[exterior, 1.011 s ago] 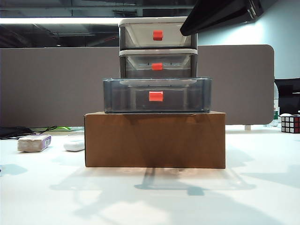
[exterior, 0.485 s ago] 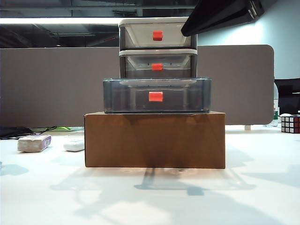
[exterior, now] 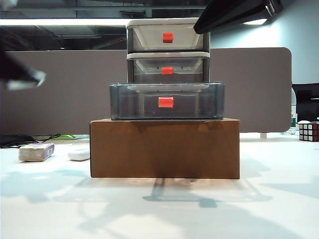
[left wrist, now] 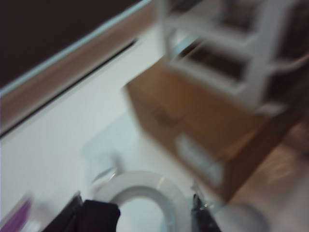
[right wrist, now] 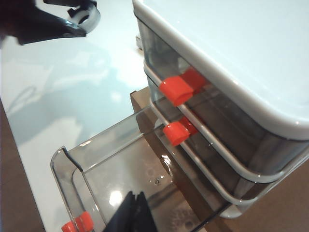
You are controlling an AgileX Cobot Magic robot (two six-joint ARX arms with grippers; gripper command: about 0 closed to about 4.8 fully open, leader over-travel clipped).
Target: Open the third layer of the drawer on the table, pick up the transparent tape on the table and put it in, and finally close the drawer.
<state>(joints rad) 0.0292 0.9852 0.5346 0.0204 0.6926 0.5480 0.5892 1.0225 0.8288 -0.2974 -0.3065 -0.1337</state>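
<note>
The drawer (exterior: 168,50) stands on a brown cardboard box (exterior: 164,148). Its third layer (exterior: 167,101) is pulled out, red-orange handle to the front, and the right wrist view shows it (right wrist: 116,164) with nothing inside. My left gripper (left wrist: 147,205) is shut on the transparent tape (left wrist: 166,191), a clear ring held between the two fingers, blurred by motion. It hangs above the table (exterior: 159,209) at the far left (exterior: 22,74), left of the drawer. My right gripper (right wrist: 133,212) is shut and empty over the open third layer; its arm (exterior: 234,12) is at top right.
A white-and-purple packet (exterior: 36,152) and a small white object (exterior: 79,154) lie on the table left of the box. A Rubik's cube (exterior: 309,132) sits at the far right. A grey partition (exterior: 60,89) runs behind.
My left arm has risen into the exterior view at the far left, blurred, and new shadows fall on the table there. The right arm and the drawers have not moved.
</note>
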